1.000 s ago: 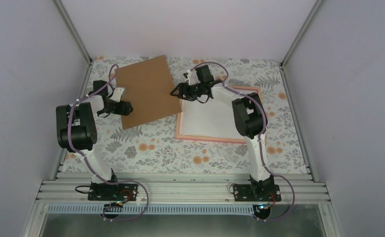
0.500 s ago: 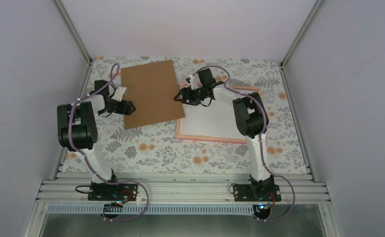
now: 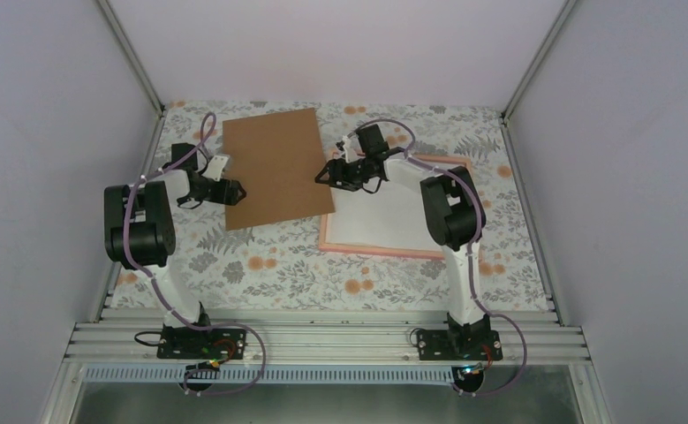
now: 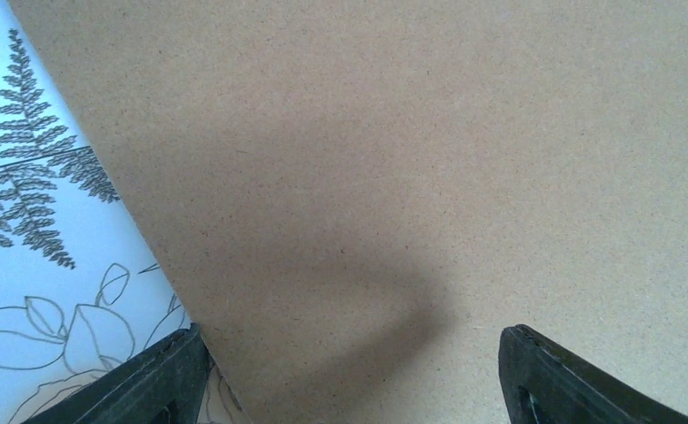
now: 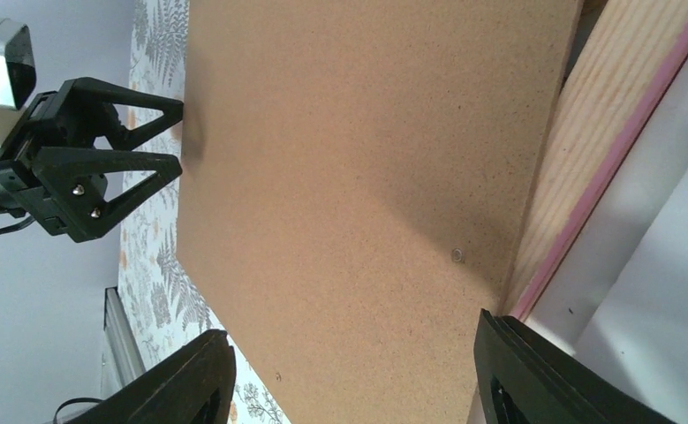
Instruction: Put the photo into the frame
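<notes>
The pink frame (image 3: 375,250) lies flat at the right of the table, and a white sheet (image 3: 380,212) fills its inside. No sunset print shows; I cannot tell whether the white sheet is the photo's back. A plain brown cardboard sheet (image 3: 278,163) lies left of the frame, its right edge at the frame's left rim. My left gripper (image 3: 232,190) is open at the cardboard's left edge (image 4: 340,177). My right gripper (image 3: 326,173) is open over the cardboard's right edge (image 5: 358,177), beside the frame's wood-and-pink rim (image 5: 587,132).
A floral cloth (image 3: 269,265) covers the table. Grey walls and aluminium posts close in the left, right and back. An aluminium rail (image 3: 322,340) runs along the near edge. My left gripper also shows in the right wrist view (image 5: 93,159).
The cardboard has slid and turned to the right, towards the frame. My left gripper moved right with it, and my right gripper shifted slightly right.
</notes>
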You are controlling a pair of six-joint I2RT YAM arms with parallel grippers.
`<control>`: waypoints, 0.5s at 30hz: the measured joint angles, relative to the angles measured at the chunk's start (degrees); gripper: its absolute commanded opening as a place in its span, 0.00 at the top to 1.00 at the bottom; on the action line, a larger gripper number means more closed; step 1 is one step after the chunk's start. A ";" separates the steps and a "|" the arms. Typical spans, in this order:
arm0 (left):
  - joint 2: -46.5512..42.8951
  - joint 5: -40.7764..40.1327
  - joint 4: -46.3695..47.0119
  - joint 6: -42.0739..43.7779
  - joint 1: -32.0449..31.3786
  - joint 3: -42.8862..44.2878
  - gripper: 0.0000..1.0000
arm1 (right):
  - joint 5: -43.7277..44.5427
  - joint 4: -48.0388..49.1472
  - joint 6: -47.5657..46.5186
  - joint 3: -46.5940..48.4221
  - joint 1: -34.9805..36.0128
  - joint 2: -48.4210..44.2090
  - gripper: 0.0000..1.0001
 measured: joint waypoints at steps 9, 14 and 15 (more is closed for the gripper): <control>0.24 1.81 0.33 0.00 -0.70 -0.02 0.18 | 2.43 0.48 0.02 -4.35 0.02 -3.85 0.33; 0.28 2.99 0.26 0.00 -1.33 -0.13 0.18 | 2.49 1.09 0.00 -6.19 0.37 -7.10 0.31; 0.28 3.10 0.26 0.00 -1.42 -0.13 0.18 | 2.47 1.22 -0.02 -6.56 0.39 -7.78 0.31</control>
